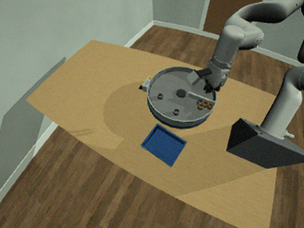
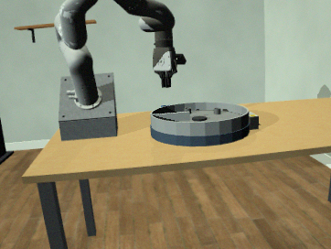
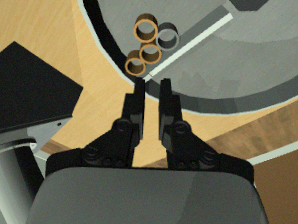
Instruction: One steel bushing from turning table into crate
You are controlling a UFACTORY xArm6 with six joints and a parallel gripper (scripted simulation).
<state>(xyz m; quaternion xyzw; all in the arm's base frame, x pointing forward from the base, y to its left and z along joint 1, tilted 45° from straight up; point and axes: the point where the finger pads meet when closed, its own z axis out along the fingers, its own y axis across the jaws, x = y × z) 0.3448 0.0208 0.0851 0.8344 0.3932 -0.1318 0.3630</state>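
Jaws: my black two-finger gripper (image 1: 210, 90) (image 2: 165, 86) (image 3: 152, 91) stands slightly apart, a narrow gap, nothing between the fingers. Pointing down, above the rim of the grey round turning table (image 1: 184, 123) (image 2: 199, 126) (image 3: 215, 106), in free air.

Nearest candidate: grey steel ring-shaped bushing (image 3: 167, 48), wrist view, between 12 and 1 o'clock from my fingertips, on the turning table. Bore faces up, so long axis reads as upright. Only one arm here; the reach is mine.

Around it, three copper-coloured ring bushings (image 3: 146, 40) crowd its 7 to 10 o'clock side. A pale straight bar (image 1: 201, 97) (image 3: 192, 46) runs past its 4 o'clock side, from near the hub towards the rim. Judgement: little finger room; a descent there could knock a copper one. The gap would need widening first.

Further out, top view: two small grey bushings (image 1: 160, 97) (image 1: 176, 111), well apart from each other, 9 and 8 o'clock from my jaws. Probably steel, with easier access; material not certain at this size.

Blue open crate (image 1: 164, 146): 7 to 8 o'clock, beyond the turning table. Judgement: set the bushing down upright and slowly, lest it roll.

Writing: none legible. Small box (image 1: 146, 83) (image 2: 254, 122) beside the turning table carries a yellow patch, no readable label.
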